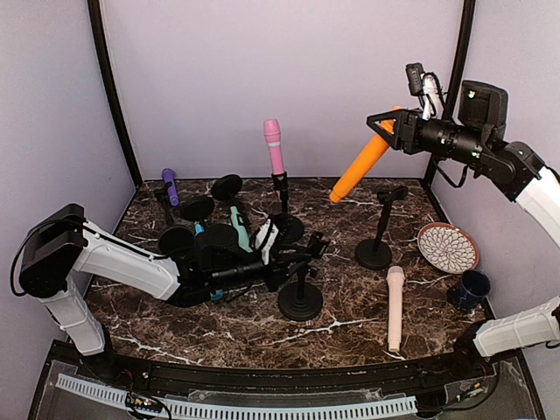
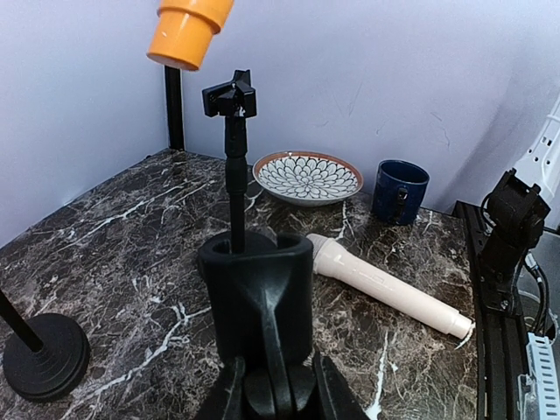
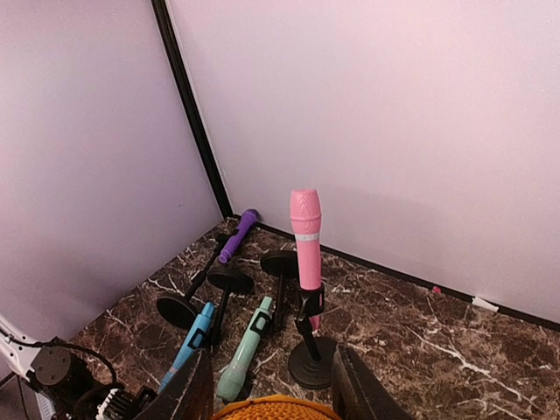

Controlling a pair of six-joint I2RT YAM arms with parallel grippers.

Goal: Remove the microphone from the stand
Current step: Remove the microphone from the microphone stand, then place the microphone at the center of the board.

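Observation:
My right gripper (image 1: pixel 386 131) is shut on an orange microphone (image 1: pixel 360 166) and holds it high in the air at the back right, free of any stand. Its knitted head shows between the fingers in the right wrist view (image 3: pixel 276 409). My left gripper (image 1: pixel 306 249) is shut on the empty black clip (image 2: pixel 255 297) of a stand (image 1: pixel 300 302) at the table's middle. The orange microphone's tail (image 2: pixel 188 31) hangs above in the left wrist view.
A second empty stand (image 1: pixel 376 232) stands right of centre. A pink microphone (image 1: pixel 275 147) sits upright in a stand at the back. A cream microphone (image 1: pixel 395 306), a patterned plate (image 1: pixel 447 248) and a blue mug (image 1: pixel 470 290) are on the right. Purple (image 1: pixel 170 186), teal and blue microphones with tipped stands lie left.

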